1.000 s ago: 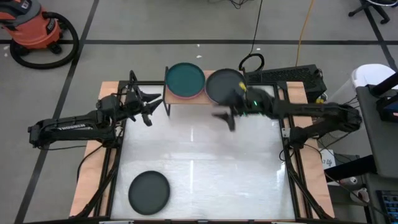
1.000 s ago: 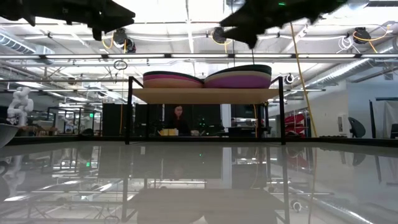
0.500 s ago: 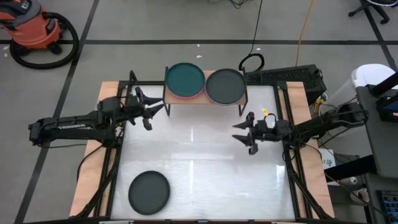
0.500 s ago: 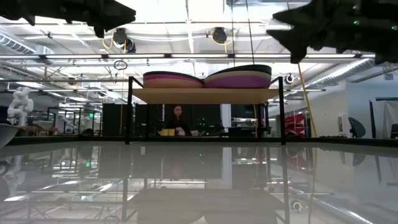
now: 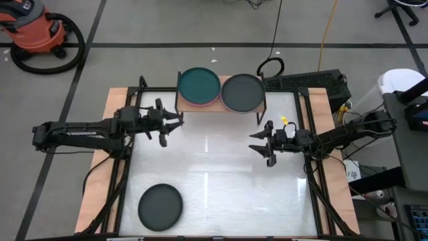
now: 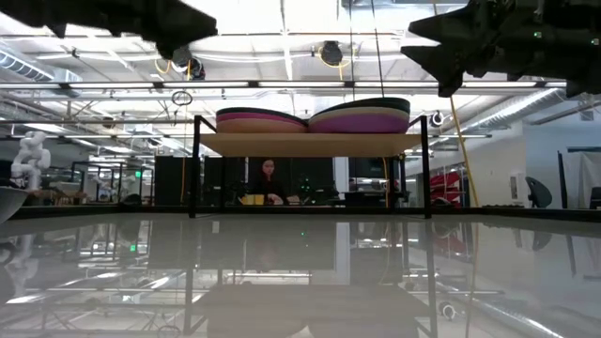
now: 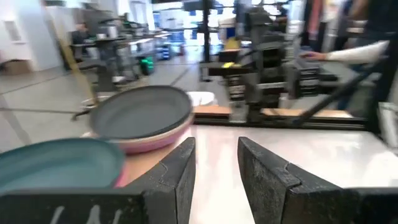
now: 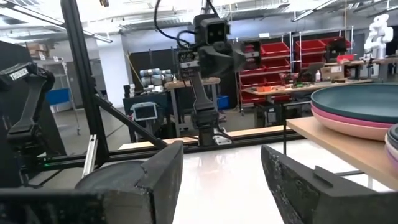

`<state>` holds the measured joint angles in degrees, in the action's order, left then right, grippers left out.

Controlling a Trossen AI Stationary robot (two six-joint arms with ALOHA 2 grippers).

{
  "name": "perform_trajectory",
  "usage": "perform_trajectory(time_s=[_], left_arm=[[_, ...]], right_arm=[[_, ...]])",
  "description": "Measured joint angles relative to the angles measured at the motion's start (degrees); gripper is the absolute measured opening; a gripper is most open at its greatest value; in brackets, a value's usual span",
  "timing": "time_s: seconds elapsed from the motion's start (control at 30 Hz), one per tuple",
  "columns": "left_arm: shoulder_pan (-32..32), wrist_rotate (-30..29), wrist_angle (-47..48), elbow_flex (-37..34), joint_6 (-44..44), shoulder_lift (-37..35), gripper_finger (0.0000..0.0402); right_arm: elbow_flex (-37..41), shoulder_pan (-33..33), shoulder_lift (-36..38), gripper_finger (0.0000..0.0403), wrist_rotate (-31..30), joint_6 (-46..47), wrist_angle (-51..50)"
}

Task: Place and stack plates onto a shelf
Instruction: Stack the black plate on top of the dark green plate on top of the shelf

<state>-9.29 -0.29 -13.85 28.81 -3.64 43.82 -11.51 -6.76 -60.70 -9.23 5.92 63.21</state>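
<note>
The shelf (image 5: 221, 107) stands at the table's far middle and carries two stacks of plates. A teal plate (image 5: 199, 86) tops the left stack and a dark grey plate (image 5: 242, 92) tops the right one. The low view shows the shelf's wooden top (image 6: 310, 143) under both stacks. One dark plate (image 5: 160, 205) lies flat on the table near its near-left corner. My left gripper (image 5: 175, 124) is open in the air just in front of the shelf's left end. My right gripper (image 5: 254, 142) is open above the table, right of centre, pointing left. Both hold nothing.
The white tabletop (image 5: 214, 181) has black frame rails (image 5: 311, 181) along its left and right sides. The shelf's thin black legs (image 6: 194, 169) stand at the far edge. A person (image 6: 269, 180) sits in the room behind the table.
My right gripper has drawn back from the shelf's right stack toward the table's right and near side, then stopped. My left gripper has moved right along the front of the shelf, toward its left end. The plates have stayed in place.
</note>
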Motion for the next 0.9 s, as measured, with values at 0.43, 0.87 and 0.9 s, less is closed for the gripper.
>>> perform_trajectory(time_s=[0.43,0.87,0.9], left_arm=[[8.0,-1.7,32.5,14.4,6.2,0.0,0.0127],[21.6,0.8,33.3,2.0,17.3,0.1,0.0127],[22.6,0.8,33.3,1.1,18.7,0.1,0.0126]], right_arm=[[0.0,0.0,0.1,0.0197,0.1,0.4,0.0],[0.0,0.0,0.1,0.0196,0.1,0.9,0.0],[0.0,0.0,0.1,0.0196,0.1,0.9,0.0]])
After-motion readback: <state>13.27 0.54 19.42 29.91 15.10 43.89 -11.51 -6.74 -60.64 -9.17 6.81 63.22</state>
